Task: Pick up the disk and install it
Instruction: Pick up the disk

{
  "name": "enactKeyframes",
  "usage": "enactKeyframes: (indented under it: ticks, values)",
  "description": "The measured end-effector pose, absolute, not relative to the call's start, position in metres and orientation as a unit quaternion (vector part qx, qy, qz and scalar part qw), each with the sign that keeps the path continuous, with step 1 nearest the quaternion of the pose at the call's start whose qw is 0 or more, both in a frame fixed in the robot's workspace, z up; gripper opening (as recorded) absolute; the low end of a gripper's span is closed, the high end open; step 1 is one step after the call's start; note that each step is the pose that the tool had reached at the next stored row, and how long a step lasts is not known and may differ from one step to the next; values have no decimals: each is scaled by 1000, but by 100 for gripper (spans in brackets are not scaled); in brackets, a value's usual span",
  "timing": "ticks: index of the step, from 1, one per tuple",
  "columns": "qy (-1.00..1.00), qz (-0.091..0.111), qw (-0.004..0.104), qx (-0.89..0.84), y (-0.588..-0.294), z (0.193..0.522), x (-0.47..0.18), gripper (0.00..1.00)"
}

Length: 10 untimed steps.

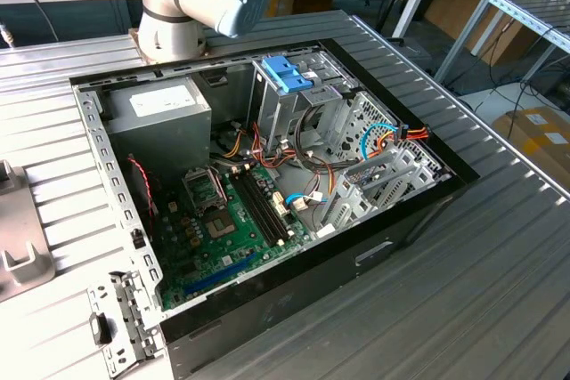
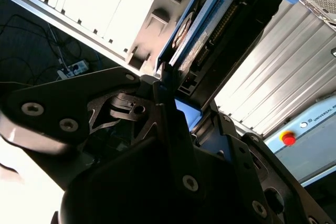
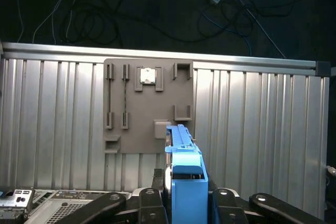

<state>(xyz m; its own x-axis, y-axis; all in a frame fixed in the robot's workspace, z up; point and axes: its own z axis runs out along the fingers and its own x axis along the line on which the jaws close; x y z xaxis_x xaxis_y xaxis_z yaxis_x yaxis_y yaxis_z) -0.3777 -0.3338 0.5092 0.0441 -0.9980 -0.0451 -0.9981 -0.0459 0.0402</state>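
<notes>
your gripper (image 3: 186, 199) is clamped on the disk (image 3: 186, 179), which stands on edge between the fingers with a blue side rail facing the first wrist view. behind it in that view you see a grey holder plate (image 3: 142, 103) lying on the ribbed bench (image 3: 52, 124). in the exterior view the open computer case (image 1: 374, 251) lies on the bench, with the motherboard (image 1: 227, 229) and the grey power supply (image 1: 160, 117) exposed.
</notes>
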Motion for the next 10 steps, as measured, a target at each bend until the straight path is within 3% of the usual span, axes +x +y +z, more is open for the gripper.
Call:
enactKeyframes:
  ticks: [10]
  values:
    - [691, 30, 1, -723, -334, 509, -372, 37]
